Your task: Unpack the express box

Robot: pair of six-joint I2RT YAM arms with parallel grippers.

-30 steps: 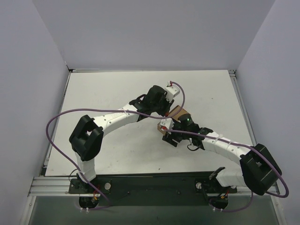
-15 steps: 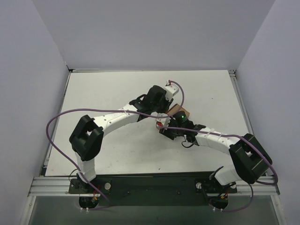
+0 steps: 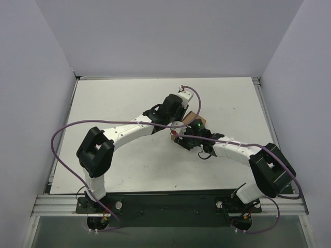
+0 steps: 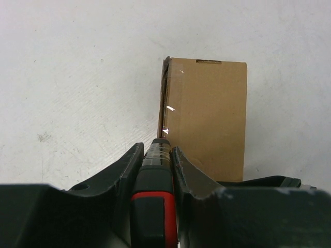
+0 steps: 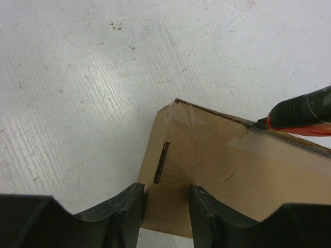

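Small flat rectangular brown cardboard express box (image 3: 192,116) lies flat on the white table (image 3: 232,103), centre of the top view, wedged between the two gripper heads. Only a brown sliver shows there, so its heading is hard to read from above.

Left wrist view: express box (image 4: 212,108) has its long axis running straight up the frame, far short end at the top, near end hidden behind the fingers at the bottom. A clear glossy tape strip (image 4: 173,103) runs along its left long edge.

Left gripper (image 4: 155,152) is clenched on a red-and-black utility knife (image 4: 153,206). The knife tip touches the box's left edge at the taped seam. The handle is cut off at the bottom of the frame.

Right wrist view: express box (image 5: 232,165) runs from centre-left towards the right, tilted slightly down, and is cut off at the right edge. A dark slit (image 5: 161,163) sits near its left short end. The knife (image 5: 302,111) enters from the upper right, tip on the box's far edge.

Right gripper (image 5: 164,201) straddles the box's near left corner, with one finger (image 5: 129,206) just outside the edge and the other over the cardboard. Cannot tell whether it actually pinches the box or just sits on it. In the top view its fingertips are hidden under the wrist.
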